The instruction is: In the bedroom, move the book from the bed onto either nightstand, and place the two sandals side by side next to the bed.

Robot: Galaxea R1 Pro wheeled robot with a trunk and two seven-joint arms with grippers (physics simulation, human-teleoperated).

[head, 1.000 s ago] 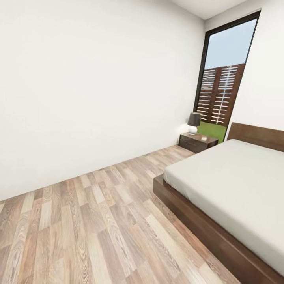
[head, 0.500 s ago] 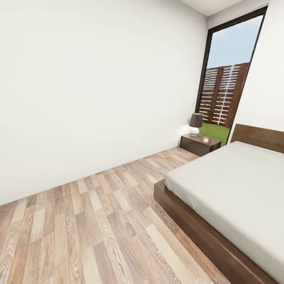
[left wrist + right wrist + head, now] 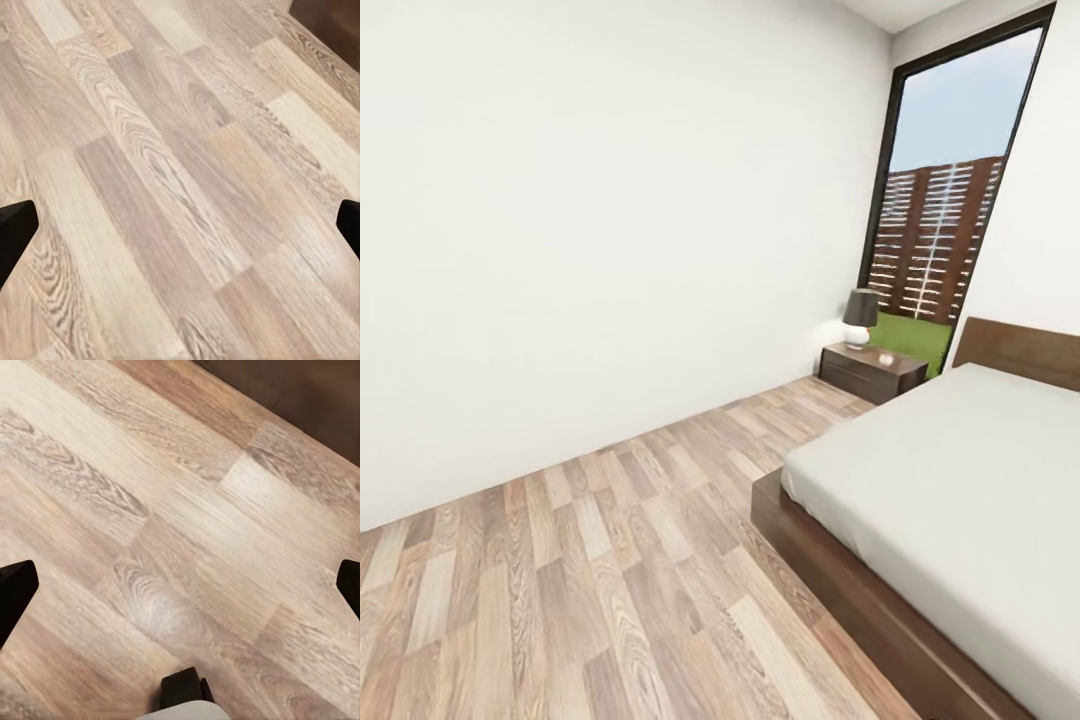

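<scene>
In the head view the bed (image 3: 960,500) fills the right side, with a dark brown frame, a headboard and a bare pale mattress. A dark nightstand (image 3: 857,376) stands beyond it near the window. The book and the two sandals are out of view. In the left wrist view my left gripper (image 3: 180,232) is open, its black fingertips (image 3: 15,232) far apart over bare plank floor. My right gripper (image 3: 180,585) is also open above the floor, with a strip of the dark bed frame (image 3: 315,397) at the picture's edge.
On the nightstand stand a lamp (image 3: 860,318) with a dark shade and a small white object (image 3: 886,357). A tall dark-framed window (image 3: 950,200) lies behind it. A white wall (image 3: 610,230) runs along the left, with wood plank floor (image 3: 610,560) between it and the bed.
The whole head picture has shifted, so the camera has moved: the nightstand and window sit a little further right and lower. Nothing in the room has moved.
</scene>
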